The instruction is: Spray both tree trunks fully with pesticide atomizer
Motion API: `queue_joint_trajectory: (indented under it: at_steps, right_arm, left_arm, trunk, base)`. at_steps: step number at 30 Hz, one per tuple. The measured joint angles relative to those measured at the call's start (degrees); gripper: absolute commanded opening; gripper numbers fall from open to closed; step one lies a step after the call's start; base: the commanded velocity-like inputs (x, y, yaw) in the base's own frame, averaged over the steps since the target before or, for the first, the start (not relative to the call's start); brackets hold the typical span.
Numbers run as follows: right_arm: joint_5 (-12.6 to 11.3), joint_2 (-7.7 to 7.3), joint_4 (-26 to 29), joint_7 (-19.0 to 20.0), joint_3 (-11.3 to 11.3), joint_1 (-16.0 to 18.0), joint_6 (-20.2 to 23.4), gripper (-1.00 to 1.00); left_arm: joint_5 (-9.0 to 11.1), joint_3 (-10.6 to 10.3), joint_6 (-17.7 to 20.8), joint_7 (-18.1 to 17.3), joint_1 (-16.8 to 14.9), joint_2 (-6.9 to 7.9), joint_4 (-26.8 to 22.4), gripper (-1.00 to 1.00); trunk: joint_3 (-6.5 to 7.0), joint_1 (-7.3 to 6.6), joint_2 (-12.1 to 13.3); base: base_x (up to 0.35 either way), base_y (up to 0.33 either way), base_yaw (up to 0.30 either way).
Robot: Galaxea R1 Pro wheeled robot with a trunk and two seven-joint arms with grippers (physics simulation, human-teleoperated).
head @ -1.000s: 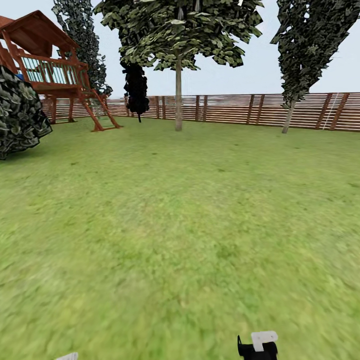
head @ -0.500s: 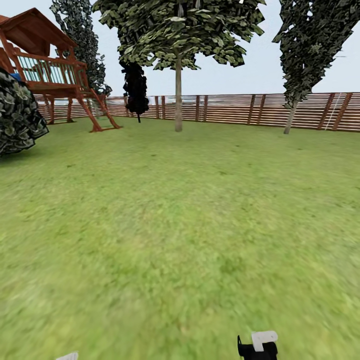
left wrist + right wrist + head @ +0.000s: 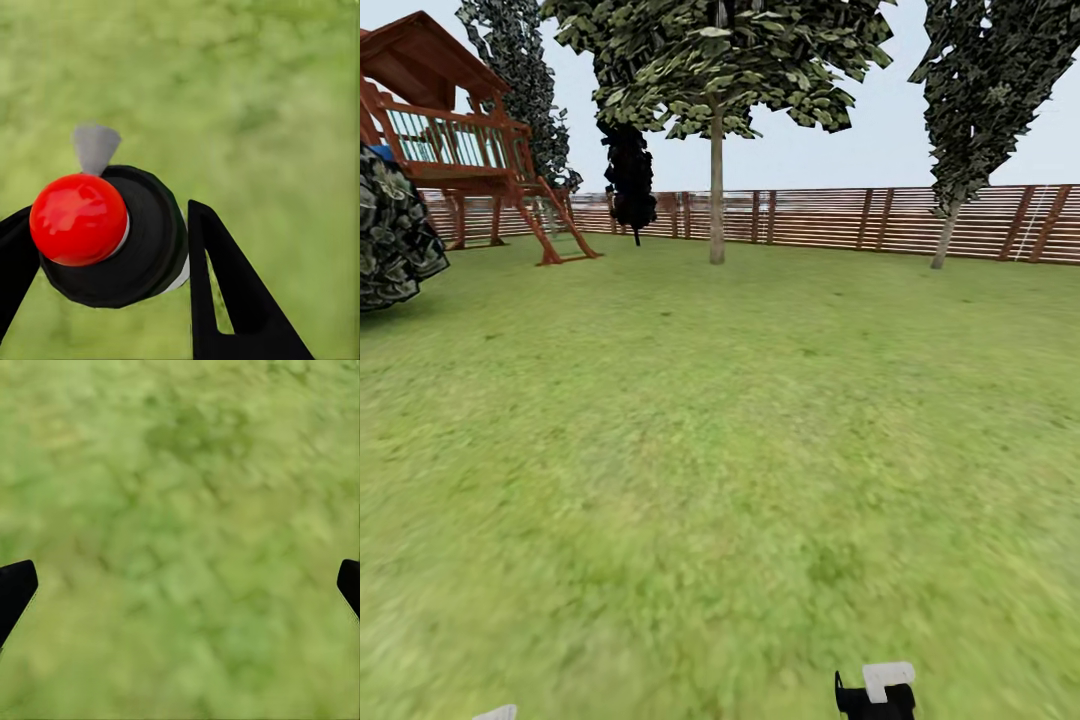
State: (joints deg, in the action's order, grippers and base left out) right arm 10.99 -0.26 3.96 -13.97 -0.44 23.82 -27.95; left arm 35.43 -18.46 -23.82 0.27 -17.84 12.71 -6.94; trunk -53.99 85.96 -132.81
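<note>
My left gripper (image 3: 105,232) is shut on the pesticide atomizer (image 3: 112,232), a black-capped bottle with a red ball top and a grey nozzle, held above blurry green grass. My right gripper (image 3: 180,585) is open over bare grass, its black fingertips (image 3: 15,589) far apart. In the head view, a tree with a bare pale tree trunk (image 3: 716,190) and a green crown stands far ahead by the fence. A second tree (image 3: 943,235) stands at the far right. A black-and-white arm part (image 3: 875,690) pokes in at the lower edge.
A brown slatted fence (image 3: 820,218) rings the lawn at the back. A red wooden play tower (image 3: 460,150) stands far left, with a dark leafy bush (image 3: 390,235) in front of it. A black cone-shaped tree (image 3: 630,180) is near the fence. A wide lawn (image 3: 720,450) lies ahead.
The whole head picture has shifted slightly, with the bush and play tower sliding left, so the camera has moved. The arm parts at the lower edge keep their place.
</note>
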Motion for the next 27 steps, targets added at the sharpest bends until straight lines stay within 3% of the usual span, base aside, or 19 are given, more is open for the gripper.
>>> queue_joint_trajectory:
  at_steps: [27]
  right_arm:
    - [0.1,-0.43,0.0,0.1,0.0,0.0,0.0,1.00]
  left_arm:
    - [0.0,0.0,0.0,0.0,0.0,0.03,0.0,-1.00]
  trunk:
    - [0.00,0.00,0.0]
  base:
    - [0.339,0.000,0.000]
